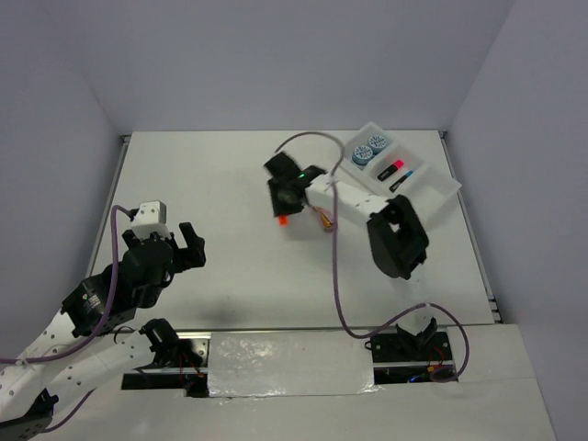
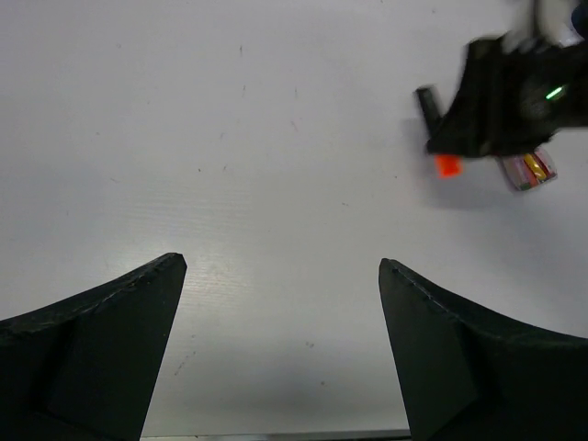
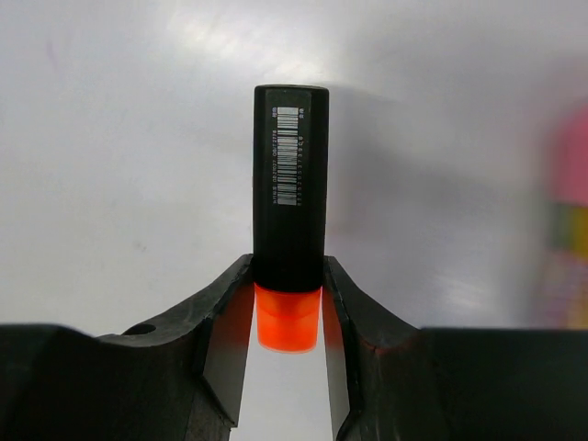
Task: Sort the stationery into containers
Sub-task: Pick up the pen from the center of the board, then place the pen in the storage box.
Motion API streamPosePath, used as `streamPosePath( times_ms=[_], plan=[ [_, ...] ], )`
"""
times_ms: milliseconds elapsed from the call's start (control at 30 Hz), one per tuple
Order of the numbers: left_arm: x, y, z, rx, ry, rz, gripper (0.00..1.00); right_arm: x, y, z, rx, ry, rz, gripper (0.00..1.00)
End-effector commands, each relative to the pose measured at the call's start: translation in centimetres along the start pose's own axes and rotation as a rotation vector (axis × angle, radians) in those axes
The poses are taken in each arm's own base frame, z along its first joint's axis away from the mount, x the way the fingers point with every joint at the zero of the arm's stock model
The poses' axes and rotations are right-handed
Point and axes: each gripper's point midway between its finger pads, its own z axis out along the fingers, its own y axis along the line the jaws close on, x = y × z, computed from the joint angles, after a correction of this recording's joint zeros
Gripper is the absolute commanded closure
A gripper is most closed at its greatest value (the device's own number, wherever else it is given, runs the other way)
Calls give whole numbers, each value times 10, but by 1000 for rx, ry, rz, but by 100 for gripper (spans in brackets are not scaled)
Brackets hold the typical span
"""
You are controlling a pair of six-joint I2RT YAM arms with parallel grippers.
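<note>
White table (image 1: 230, 193), lilac-grey walls (image 1: 276, 55), tray (image 1: 434, 188) far right

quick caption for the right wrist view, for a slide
Right gripper shut on the orange-capped black marker, pinching it near the cap, white table behind.

Left hand (image 1: 165, 241) was matte black plastic | right hand (image 3: 288, 276) was black too, green light (image 1: 300, 175) on its wrist | white arm links (image 1: 354, 197), black joints | thin purple cables (image 1: 335, 276) ran along both
</note>
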Motion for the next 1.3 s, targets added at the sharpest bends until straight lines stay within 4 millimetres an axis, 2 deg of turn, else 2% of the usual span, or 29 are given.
streamPosePath(
  times_ms=[0,33,67,100,133,233,267,300,333,367,400,467,600,633,667,733,767,800,867,1000,1067,1133,1167,1200,1233,1267],
  plan=[
    [-8,-3,-1,18,-34,-9,1,-100,-99,-84,51,-282,227,78],
    [-8,-4,0,26,-32,-5,1,-106,-125,-92,92,-300,270,78],
    [-8,-6,0,33,-30,-1,1,-114,-194,-101,200,-300,378,78],
    [-8,-6,0,33,-30,1,1,-114,-195,-101,201,-300,379,78],
    [-7,-6,0,32,-28,3,1,-120,-229,-107,253,-307,427,78],
    [-7,-6,1,27,-23,6,1,-116,-289,-118,396,-287,506,78],
    [-7,-6,1,26,-23,5,1,-111,-321,-123,438,-281,566,78],
    [-7,-7,1,32,-23,7,1,-111,-335,-124,449,-282,610,78],
    [-7,-7,1,33,-25,6,1,-101,-346,-117,470,-246,641,78],
    [-8,-7,0,33,-26,6,1,-96,-366,-120,499,-248,683,78],
    [-7,-7,0,36,-26,6,1,-89,-374,-119,518,-243,716,78],
    [-7,-7,1,36,-26,6,1,-90,-386,-121,520,-283,752,77],
    [-6,-9,1,43,-20,15,1,-92,-388,-115,518,-296,774,73],
    [-6,-10,2,45,-20,15,0,-87,-389,-113,535,-274,782,72],
    [-6,-10,2,45,-17,17,1,-81,-403,-110,549,-263,810,71],
    [-5,-10,2,43,-14,18,1,-79,-403,-104,537,-251,811,68],
    [-5,-11,2,44,-14,19,1,-77,-404,-102,545,-239,817,64],
    [-5,-10,2,43,-15,20,1,-75,-405,-99,548,-231,816,53],
    [-6,-10,2,48,-19,15,1,-72,-406,-98,557,-226,810,42],
    [-5,-11,2,53,-16,19,1,-75,-409,-104,566,-233,800,36],
    [-6,-11,2,52,-17,20,1,-84,-404,-110,541,-250,785,35],
    [-5,-11,2,53,-15,20,1,-101,-389,-125,484,-301,710,35],
    [-6,-11,2,53,-18,18,0,-118,-362,-124,418,-349,629,35],
    [-5,-11,2,53,-16,19,1,-139,-321,-145,348,-426,529,34],
    [-5,-11,2,53,-16,19,1,-146,-299,-153,314,-455,413,34],
    [-6,-11,2,51,-19,18,1,-149,-275,-152,267,-486,337,34]
  ],
)
